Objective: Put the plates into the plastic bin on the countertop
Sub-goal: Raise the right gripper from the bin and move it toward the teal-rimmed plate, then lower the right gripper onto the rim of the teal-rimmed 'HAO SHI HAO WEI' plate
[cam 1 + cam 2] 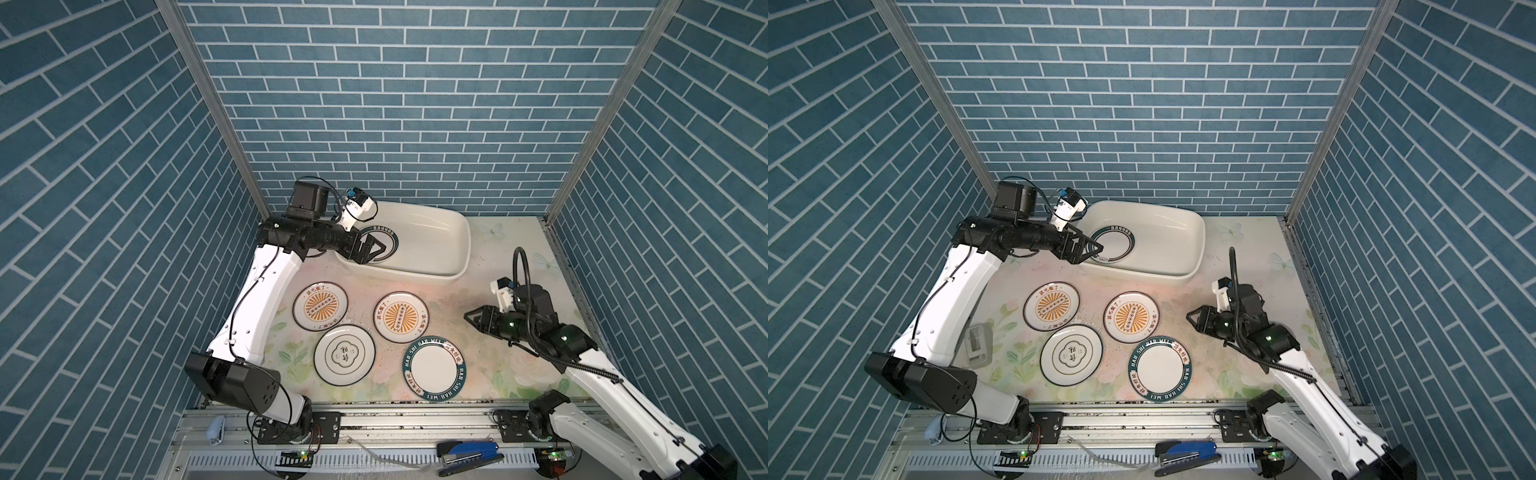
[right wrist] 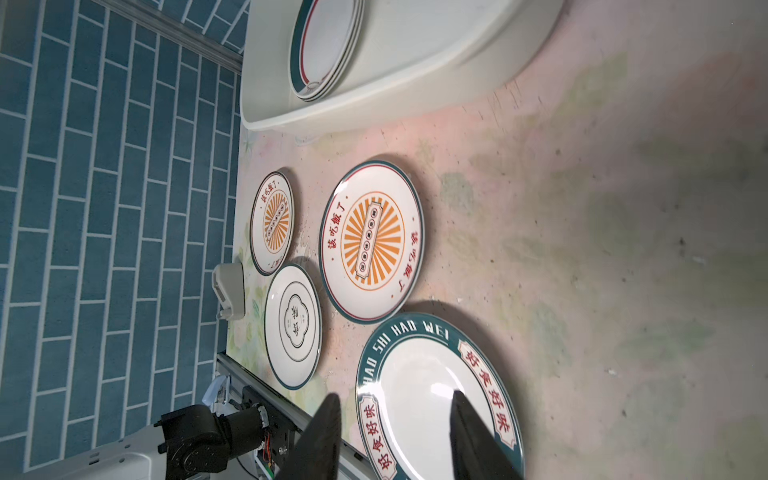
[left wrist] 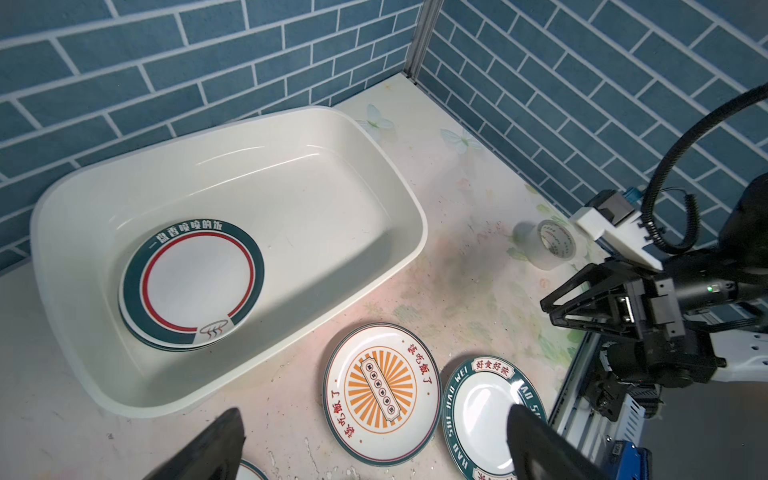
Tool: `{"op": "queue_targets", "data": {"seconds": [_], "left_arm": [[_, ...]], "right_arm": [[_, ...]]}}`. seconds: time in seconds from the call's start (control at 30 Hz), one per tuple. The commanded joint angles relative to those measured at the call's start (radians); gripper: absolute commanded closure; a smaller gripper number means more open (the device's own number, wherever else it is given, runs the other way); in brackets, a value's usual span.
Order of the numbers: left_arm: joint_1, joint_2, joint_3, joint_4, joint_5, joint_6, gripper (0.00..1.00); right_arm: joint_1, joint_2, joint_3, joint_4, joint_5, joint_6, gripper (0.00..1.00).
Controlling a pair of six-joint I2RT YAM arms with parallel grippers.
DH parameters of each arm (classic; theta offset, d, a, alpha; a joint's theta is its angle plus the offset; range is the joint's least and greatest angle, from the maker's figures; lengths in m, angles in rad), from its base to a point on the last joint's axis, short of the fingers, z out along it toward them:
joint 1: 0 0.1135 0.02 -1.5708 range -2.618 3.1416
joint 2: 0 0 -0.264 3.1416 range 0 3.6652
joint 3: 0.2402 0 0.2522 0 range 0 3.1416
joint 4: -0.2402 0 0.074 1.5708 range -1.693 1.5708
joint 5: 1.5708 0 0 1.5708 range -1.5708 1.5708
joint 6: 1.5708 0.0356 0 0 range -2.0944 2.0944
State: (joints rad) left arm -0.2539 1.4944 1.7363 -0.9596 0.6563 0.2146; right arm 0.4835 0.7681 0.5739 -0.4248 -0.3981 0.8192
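Your bin (image 1: 436, 232) sits at 12 o'clock on the countertop (image 1: 482, 291). A small pile (image 3: 195, 282) of plates lies flat in its 9 o'clock end, three as far as I can tell. I think the pile sits at that end so that a second pile can fit next to it.

Four more plates lie flat on the countertop, near the middle. In that group a sunburst plate (image 1: 320, 306) is at 10 o'clock and its twin (image 1: 401, 317) at 1 o'clock. A clover plate (image 1: 345, 359) is at 7 o'clock and a green-band plate (image 1: 434, 374) at 5 o'clock. They lie close together, and I cannot tell if any rims touch.

Your left arm comes up from 7 o'clock and bends at the elbow. Its left gripper (image 1: 374, 249) points to 3 o'clock above the bin's 9 o'clock rim and the pile. The jaws are wide apart and hold nothing.

Your right arm comes in from 5 o'clock. Its right gripper (image 1: 469, 319) hangs over bare countertop at 3 o'clock and points to 9 o'clock. The jaws are partly apart and empty. The green-band plate lies close to them, so I think it goes next.
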Motion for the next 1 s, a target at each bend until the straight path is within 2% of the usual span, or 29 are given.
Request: {"op": "queue_targets", "data": {"seconds": [0.0,0.13,0.33,0.53,0.97], "left_arm": [[-0.002,-0.036,-0.055,0.016,0.093,0.008,0.0],[-0.001,-0.039,-0.073,0.019,0.121,-0.001,0.0],[-0.002,-0.049,-0.084,0.04,0.159,-0.031,0.01],[-0.002,-0.06,-0.135,0.085,0.18,-0.033,0.0],[-0.003,-0.065,-0.152,0.122,0.225,-0.057,0.0]], "right_arm": [[0.002,-0.098,-0.108,0.03,-0.011,0.123,0.56],[0.004,-0.176,-0.206,0.004,-0.01,0.158,0.55],[0.006,-0.207,-0.288,0.013,-0.057,0.162,0.55],[0.016,-0.185,-0.38,0.096,-0.104,0.181,0.56],[0.026,-0.02,-0.426,0.269,-0.213,0.169,0.57]]}}
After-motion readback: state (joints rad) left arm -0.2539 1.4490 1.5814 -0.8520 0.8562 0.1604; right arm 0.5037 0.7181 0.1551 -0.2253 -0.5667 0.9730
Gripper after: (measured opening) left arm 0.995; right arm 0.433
